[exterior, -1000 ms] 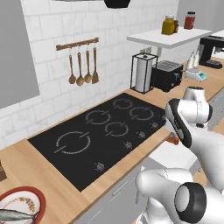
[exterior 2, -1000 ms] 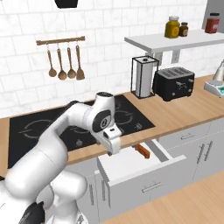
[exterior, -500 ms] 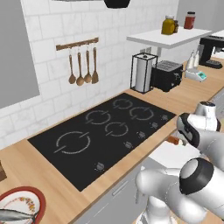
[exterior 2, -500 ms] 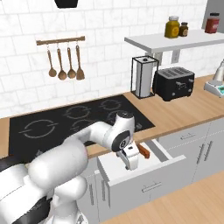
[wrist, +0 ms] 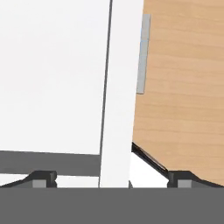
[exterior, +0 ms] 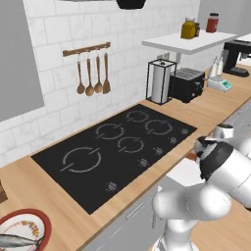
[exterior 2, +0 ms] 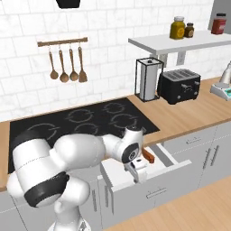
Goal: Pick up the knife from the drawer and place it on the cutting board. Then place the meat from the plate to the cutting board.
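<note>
The drawer stands pulled out under the counter, its white inside showing. In it lies the knife, of which the orange-brown handle peeks past my hand; an orange bit of the knife also shows beside my wrist. My gripper hangs open over the drawer's front wall. In the hand view the gripper has that white wall running up between its wide-apart tips. The meat lies on the red-rimmed plate at the far left. A dark brown sliver at the counter's left edge may be the cutting board; I cannot tell.
A black cooktop fills the middle of the wooden counter. A paper-towel holder and black toaster stand at the back right. Wooden spoons hang on the wall. The drawer's bar handle sits over wood floor.
The arm has swung down from above the counter's edge, bringing the gripper lower and forward over the drawer's front. The knife has stayed in the drawer.
</note>
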